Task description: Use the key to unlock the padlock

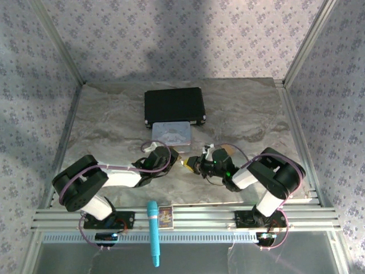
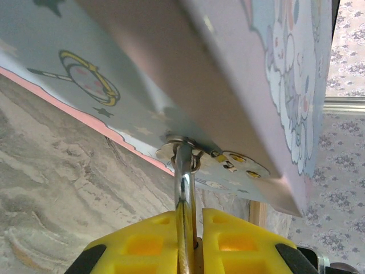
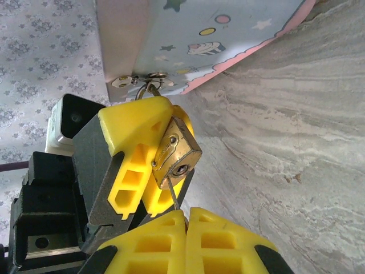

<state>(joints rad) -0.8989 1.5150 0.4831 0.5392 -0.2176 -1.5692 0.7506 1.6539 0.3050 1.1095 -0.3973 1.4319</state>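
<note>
L gripper (image 2: 187,220) is pressed tight on the padlock's (image 3: 178,153) shackle (image 2: 183,182), with its yellow fingers (image 3: 134,142) flanking the brass body. R gripper (image 3: 185,220) pinches the key (image 3: 172,197): thin silver blade up, tip beside the keyhole. I see both grippers nose to nose, barely any gap btwn them. Padlock hangs from the tin's (image 3: 188,28) hasp (image 2: 177,141) at the front corner. Tight spot: tin edge right above, black case (image 1: 174,107) just behind the tin. Marbled table (image 3: 285,142) lies open either side of the arms. Tin is smooth pale blue w/ pink scalloped border, stars and a cupcake print. Padlock body is scuffed, w/ rounded corners and rivets. Teal stick (image 1: 153,231) and small card (image 1: 165,216) sit on the front rail.
</note>
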